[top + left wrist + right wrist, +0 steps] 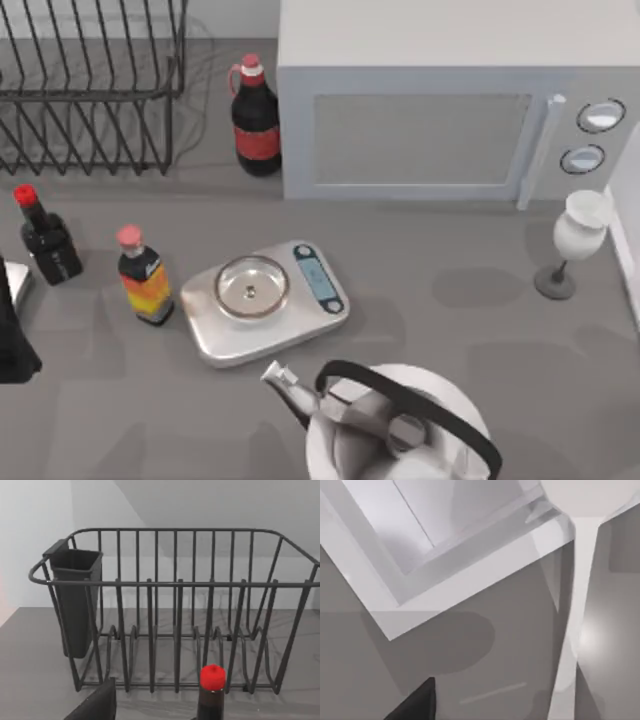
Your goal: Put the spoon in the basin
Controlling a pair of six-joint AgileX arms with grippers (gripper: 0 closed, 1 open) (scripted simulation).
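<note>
Reaching for the spoon comes first, and it lies below my right gripper, beside the basin (the nearest dish-like shape in the top view is the shallow steel pan (252, 288) on the kitchen scale (322, 300) at centre frame, and I would not call that a basin). Just below the scale is a rounded white kettle (440, 400) with a black arched handle and a steel spout.

My left arm (12, 335) sits at the left edge of the top view, and the left gripper (95, 705) looks past a red-capped dark bottle (212, 695) toward the black wire dish rack (175, 585) with its matte cutlery cup (75, 600). My right gripper (415, 702) hangs over the pale long-handled spoon beside the white, square-cornered basin (470, 585). Whether either gripper is open or closed I cannot tell.

The chief risk, as I judge it, is moving carelessly: a blind sweep on the right could clip the glass's thin stem and topple it, being top-heavy on a small foot. On the left, the narrow bottles (145, 285) would fall as easily, and the rack's thin bars could snag a gripper.
</note>
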